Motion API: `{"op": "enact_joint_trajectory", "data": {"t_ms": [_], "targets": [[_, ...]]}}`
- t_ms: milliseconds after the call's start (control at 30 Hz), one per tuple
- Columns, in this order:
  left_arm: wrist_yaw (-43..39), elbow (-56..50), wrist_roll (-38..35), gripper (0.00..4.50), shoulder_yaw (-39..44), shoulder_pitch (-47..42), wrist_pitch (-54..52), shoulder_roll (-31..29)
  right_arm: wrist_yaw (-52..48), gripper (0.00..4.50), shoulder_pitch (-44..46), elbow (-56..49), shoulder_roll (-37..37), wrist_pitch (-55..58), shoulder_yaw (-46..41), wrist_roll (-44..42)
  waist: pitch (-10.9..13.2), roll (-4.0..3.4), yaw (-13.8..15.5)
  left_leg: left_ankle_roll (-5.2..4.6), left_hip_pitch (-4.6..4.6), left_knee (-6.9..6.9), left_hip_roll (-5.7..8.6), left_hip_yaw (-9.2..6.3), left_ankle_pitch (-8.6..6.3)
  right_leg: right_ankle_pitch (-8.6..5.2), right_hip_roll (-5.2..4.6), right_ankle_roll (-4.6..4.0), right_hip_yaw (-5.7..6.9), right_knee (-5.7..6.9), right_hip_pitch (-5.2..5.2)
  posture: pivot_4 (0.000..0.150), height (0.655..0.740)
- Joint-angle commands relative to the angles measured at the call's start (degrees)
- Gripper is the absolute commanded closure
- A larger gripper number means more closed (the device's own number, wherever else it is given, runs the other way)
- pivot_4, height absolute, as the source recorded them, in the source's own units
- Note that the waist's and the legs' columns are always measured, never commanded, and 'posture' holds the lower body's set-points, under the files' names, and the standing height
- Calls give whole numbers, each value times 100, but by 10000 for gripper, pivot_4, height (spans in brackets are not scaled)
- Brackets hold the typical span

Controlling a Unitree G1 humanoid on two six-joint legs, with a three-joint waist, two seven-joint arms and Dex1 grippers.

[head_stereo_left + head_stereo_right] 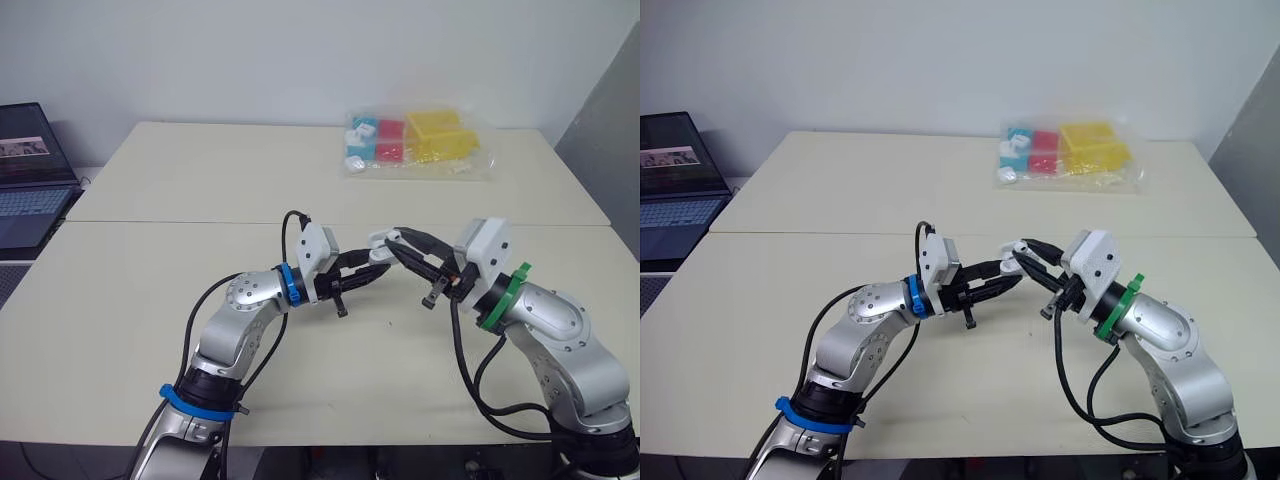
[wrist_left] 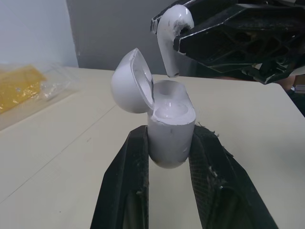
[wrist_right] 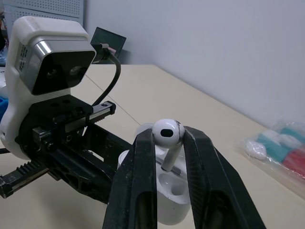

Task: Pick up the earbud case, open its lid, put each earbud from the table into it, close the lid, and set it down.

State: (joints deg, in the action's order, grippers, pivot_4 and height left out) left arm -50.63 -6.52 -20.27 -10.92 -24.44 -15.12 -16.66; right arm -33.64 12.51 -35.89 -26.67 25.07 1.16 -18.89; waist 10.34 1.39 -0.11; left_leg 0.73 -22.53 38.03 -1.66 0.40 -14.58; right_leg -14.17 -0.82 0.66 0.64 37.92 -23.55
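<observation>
Case, lid open, clamped in the left hand above the bench at frame centre; the right hand pinches an earbud just above it, whose stem should descend straight into its socket before release.

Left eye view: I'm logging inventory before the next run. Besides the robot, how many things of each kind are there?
earbud case: 1
earbud: 1
laptop: 1
plastic bag of coloured pieces: 1
Total: 4
</observation>
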Motion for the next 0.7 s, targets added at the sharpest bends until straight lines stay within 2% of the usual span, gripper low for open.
{"op": "enact_joint_trajectory", "data": {"t_ms": [33, 700], "targets": [[15, -287, -120, 37016, 73, -79, -22, -6, 13, 40624, 38, 35, 1, -338, -69, 68, 0, 0, 0, 0, 0, 0, 0, 0, 0, 0, 0, 0, 0, 0, 0, 1500, 7400], [33, -368, -150, 37016, 108, -107, -141, 15, 37, 40624, -269, 328, 8, -572, 129, 234, 0, 0, 1, 0, -1, 0, 0, 0, 0, 0, 0, 0, -1, -2, 0, 1500, 7400]]}}
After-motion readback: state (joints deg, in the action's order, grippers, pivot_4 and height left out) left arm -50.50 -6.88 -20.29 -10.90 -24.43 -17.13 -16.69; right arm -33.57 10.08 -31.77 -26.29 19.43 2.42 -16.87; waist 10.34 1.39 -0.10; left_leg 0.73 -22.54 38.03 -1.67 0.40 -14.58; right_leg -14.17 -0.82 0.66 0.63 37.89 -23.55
